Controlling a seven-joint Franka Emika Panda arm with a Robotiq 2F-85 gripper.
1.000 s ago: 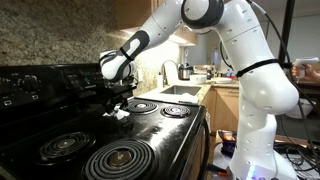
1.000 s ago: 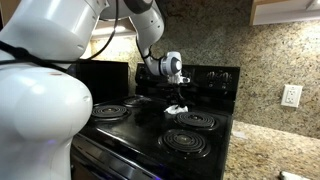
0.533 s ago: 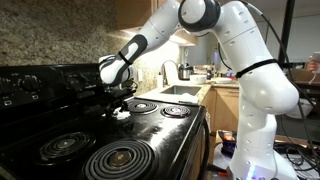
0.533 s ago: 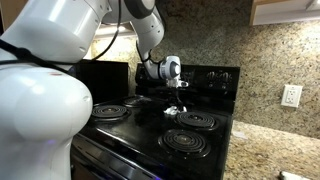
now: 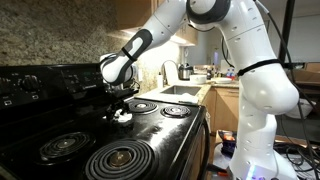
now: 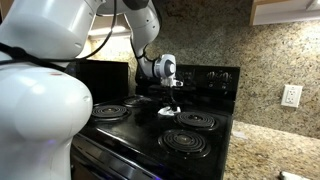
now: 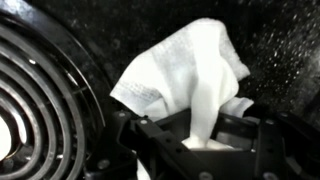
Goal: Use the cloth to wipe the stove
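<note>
— While stretched long and bent down over glossy, black, speckled stove point(image 5: 152, 132), gripping what with tool point(image 5: 119, 108)?
— Pinching cloth point(image 7: 190, 75): white, woven, crumpled, fanned out against stove, just beside ribbed spiral coil point(image 7: 35, 100).

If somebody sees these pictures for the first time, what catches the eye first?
The big white robot arm fills much of both exterior views and reaches over the black stove. In the wrist view the gripper pinches a crumpled white cloth at the stove top, beside a coil burner.
</note>
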